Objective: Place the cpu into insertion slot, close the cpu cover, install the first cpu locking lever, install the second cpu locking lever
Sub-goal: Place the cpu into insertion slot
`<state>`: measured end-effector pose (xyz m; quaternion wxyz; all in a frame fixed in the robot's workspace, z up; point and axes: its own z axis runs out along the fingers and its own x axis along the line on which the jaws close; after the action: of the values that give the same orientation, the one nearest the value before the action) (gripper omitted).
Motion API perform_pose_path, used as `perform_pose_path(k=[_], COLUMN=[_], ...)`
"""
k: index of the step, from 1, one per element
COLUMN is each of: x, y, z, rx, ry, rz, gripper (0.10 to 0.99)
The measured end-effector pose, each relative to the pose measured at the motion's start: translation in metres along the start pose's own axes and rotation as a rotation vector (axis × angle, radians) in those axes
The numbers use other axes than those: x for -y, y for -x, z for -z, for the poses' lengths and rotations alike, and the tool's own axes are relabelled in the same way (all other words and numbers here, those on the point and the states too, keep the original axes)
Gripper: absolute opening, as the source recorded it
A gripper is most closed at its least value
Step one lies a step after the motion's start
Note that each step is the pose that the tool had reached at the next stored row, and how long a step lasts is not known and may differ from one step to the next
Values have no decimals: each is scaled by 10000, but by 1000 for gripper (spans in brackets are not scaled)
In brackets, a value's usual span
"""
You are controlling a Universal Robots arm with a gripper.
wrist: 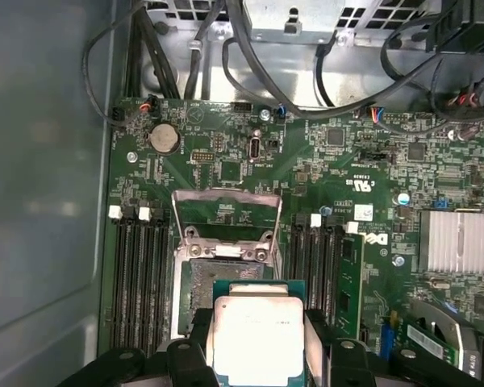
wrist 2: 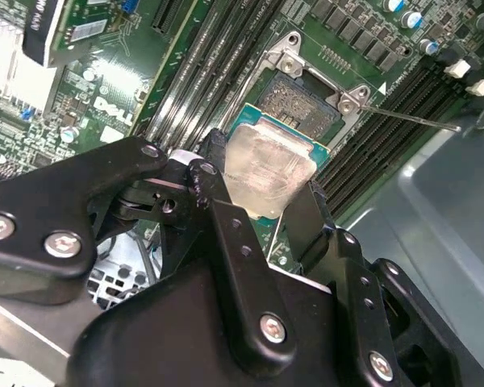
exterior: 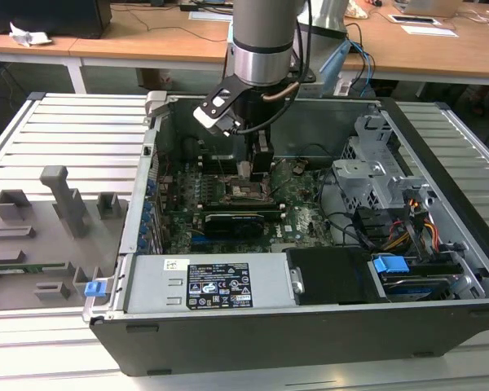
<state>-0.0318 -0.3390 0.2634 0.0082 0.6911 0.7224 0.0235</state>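
Currently the cpu (wrist 2: 268, 171) is clamped by its edges in the end effector (wrist 2: 262, 184), metal face turned upward, close over the open insertion slot (wrist 2: 303, 100); the arm (exterior: 262, 49) is pointed straight down.

Your exterior view looks down on the whole computer case (exterior: 253, 346) from well back. Both wrist views sit close, sharing the cpu (wrist 2: 266, 169) (wrist: 254, 339) and insertion slot (wrist 2: 302, 101) (wrist: 219, 272).
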Motion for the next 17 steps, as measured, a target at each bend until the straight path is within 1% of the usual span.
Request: perform_pose_path(k=[3, 5, 11, 17], x=[5, 14, 17, 28], y=[-3, -3, -3, -2], z=[-46, -69, -103, -176], rx=[56, 58, 42, 43], ry=[0, 1, 2, 3], rz=[-120, -135, -137, -137], gripper=[533, 533, 533, 533])
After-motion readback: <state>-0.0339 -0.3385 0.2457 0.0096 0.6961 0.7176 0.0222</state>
